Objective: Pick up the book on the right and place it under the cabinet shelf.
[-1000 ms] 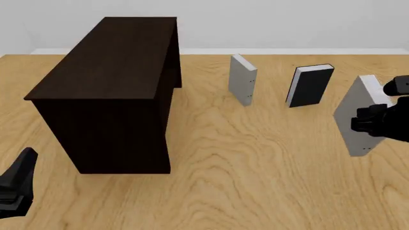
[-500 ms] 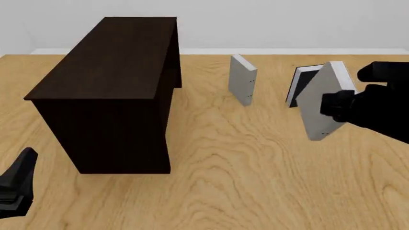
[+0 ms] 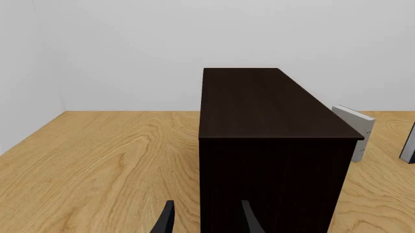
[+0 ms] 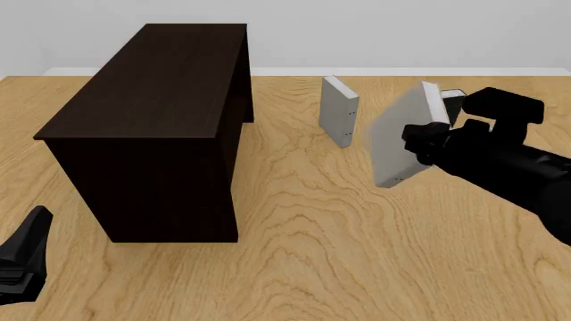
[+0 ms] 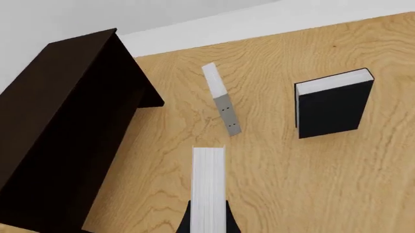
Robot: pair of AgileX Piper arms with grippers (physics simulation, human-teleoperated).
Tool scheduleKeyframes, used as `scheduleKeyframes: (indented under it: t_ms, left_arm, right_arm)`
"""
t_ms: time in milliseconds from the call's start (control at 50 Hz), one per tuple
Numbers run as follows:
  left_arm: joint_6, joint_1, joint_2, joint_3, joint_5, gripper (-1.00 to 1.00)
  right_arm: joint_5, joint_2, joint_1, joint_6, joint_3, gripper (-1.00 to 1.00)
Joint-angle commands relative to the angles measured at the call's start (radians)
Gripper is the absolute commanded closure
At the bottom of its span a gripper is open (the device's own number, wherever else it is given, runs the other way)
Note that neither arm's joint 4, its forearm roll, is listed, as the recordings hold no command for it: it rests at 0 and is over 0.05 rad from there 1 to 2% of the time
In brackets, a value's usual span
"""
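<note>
My right gripper [image 4: 419, 148] is shut on the light grey book [image 4: 400, 139] and holds it tilted in the air above the table, right of the cabinet. In the right wrist view the book's white page edges [image 5: 208, 187] run up between my fingers. The dark brown cabinet shelf [image 4: 160, 120] stands at the left; it also shows in the left wrist view [image 3: 269, 145] and the right wrist view [image 5: 61, 131]. My left gripper [image 4: 23, 264] sits low at the near left corner, its fingers [image 3: 246, 221] apart and empty.
A second grey book [image 4: 338, 112] stands upright behind the held one, also in the right wrist view [image 5: 222, 99]. A black-covered book [image 5: 332, 103] stands to its right, mostly hidden in the front view behind my right arm [image 4: 509, 167].
My right gripper has carried the grey book leftward and a little up, from the table's right edge toward the middle. It now covers the black book. The left arm has not moved.
</note>
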Motion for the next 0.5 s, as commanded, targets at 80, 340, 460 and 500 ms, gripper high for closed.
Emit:
scheduleKeyframes:
  t_ms: [80, 340, 460, 500]
  left_arm:
    - [0.0, 0.0, 0.0, 0.0, 0.0, -1.0]
    - [0.0, 0.0, 0.0, 0.0, 0.0, -1.0]
    - [0.0, 0.0, 0.0, 0.0, 0.0, -1.0]
    - [0.0, 0.0, 0.0, 0.0, 0.0, -1.0]
  right_arm:
    - [-0.176, 0.042, 0.089, 0.148, 0.044, 1.0]
    - [-0.331, 0.121, 0.133, 0.225, 0.068, 1.0]
    - [-0.416, 0.182, 0.14, 0.265, 0.07, 1.0]
    - [-0.457, 0.207, 0.142, 0.285, 0.074, 1.0]
